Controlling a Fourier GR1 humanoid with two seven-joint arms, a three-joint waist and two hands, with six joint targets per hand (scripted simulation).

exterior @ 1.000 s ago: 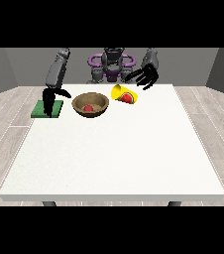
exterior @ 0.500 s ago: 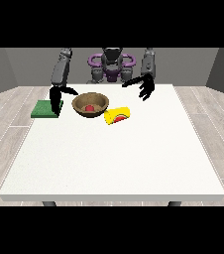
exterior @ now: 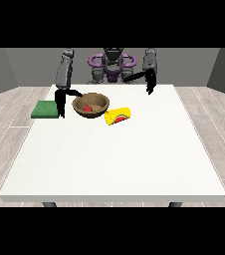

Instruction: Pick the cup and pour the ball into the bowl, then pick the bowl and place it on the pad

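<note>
The wooden bowl (exterior: 90, 103) stands on the table's far left part with the red ball (exterior: 87, 108) inside it. The yellow cup (exterior: 118, 115) lies on its side just right of the bowl, a red picture showing on its wall, and no hand touches it. The green pad (exterior: 45, 109) lies flat left of the bowl. Between pad and bowl, the hand at the view's left (exterior: 61, 104) hangs with fingers pointing down and its thumb stretched towards the bowl's rim. The hand at the view's right (exterior: 150, 87) hangs open above the far edge, well away from the cup.
The white table (exterior: 114, 159) stretches wide towards the camera. The robot's torso (exterior: 112, 67) stands behind the far edge. Grey plank floor surrounds the table.
The hand at the view's right let go of the cup and drew back to the right and away. The cup came down onto the table beside the bowl. The other hand moved from over the pad towards the bowl.
</note>
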